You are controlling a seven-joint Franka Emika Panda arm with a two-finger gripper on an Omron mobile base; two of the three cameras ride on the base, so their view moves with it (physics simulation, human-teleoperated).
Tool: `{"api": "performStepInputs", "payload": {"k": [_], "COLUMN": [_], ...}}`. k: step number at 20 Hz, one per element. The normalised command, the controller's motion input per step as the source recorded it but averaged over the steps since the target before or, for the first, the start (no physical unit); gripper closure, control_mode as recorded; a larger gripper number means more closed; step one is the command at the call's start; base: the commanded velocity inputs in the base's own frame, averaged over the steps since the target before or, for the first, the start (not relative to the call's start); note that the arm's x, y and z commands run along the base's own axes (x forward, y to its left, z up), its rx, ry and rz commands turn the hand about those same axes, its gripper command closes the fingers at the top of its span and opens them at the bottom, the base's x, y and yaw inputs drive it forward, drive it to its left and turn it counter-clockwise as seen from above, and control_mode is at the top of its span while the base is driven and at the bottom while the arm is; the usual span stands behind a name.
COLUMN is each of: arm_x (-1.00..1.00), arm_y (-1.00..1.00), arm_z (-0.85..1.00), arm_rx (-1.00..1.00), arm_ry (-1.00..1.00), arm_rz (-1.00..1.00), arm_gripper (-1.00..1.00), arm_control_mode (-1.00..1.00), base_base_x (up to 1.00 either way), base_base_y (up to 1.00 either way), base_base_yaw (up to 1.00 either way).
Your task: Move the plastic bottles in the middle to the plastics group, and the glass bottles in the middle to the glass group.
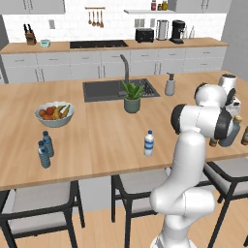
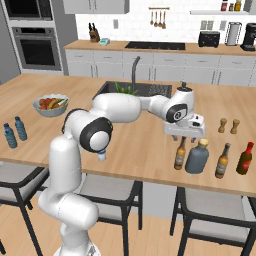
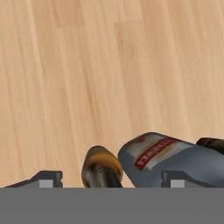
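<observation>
Gripper (image 2: 185,136): jaws spread wide, empty, just above amber bottle (image 2: 180,153), near worktop (image 2: 150,145) front edge.
Risk: lifting crookedly could topple it against grey-blue bottle (image 2: 197,157).

In the left base view the arm covers most of the grey-blue bottle (image 1: 231,135) — the amber bottle (image 2: 102,155) barely peeks out under its elbow, labels too tiny to read.
</observation>
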Motion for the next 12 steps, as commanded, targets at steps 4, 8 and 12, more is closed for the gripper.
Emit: {"api": "performStepInputs", "payload": {"k": [4,8,12], "arm_x": [0.00,0.00,0.00], "arm_y": [0.10,0.10,0.07], "arm_z": [-0.15,-0.02,0.09], "arm_rx": [0.00,0.00,0.00], "arm_ry": [0.00,0.00,0.00], "arm_rz": [0.03,0.06,0.06], "arm_gripper": [-1.00,-1.00,-1.00], "arm_control_mode": [-1.00,-1.00,-1.00], "base_base_x": [0.00,0.00,0.00], "base_base_y": [0.00,0.00,0.00], "base_base_yaw": [0.00,0.00,0.00]}}
